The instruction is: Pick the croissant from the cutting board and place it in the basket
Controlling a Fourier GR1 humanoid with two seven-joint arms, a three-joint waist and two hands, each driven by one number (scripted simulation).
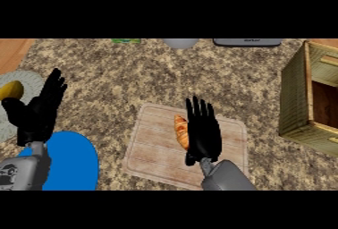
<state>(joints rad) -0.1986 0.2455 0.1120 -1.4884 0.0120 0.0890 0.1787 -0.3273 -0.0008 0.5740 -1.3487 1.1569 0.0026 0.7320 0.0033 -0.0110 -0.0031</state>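
Croissant (pixel 180 131) flat on the cutting board (pixel 158 152), toward its far middle. Right hand (pixel 203 134) just right of it, contact impossible to tell, fingers straight and pointing far, nothing held. Basket (pixel 295 103) well apart at the right edge. Left hand (pixel 36 114) open and resting at the left, fingers up, empty, beside a blue plate (pixel 76 165).

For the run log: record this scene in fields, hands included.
croissant: lying on the cutting board, not yet held
right hand: open, fingers straight, over the board, just right of the croissant
left hand: open, resting at the view's left
basket: right edge, apart from the board
blue plate: lower left
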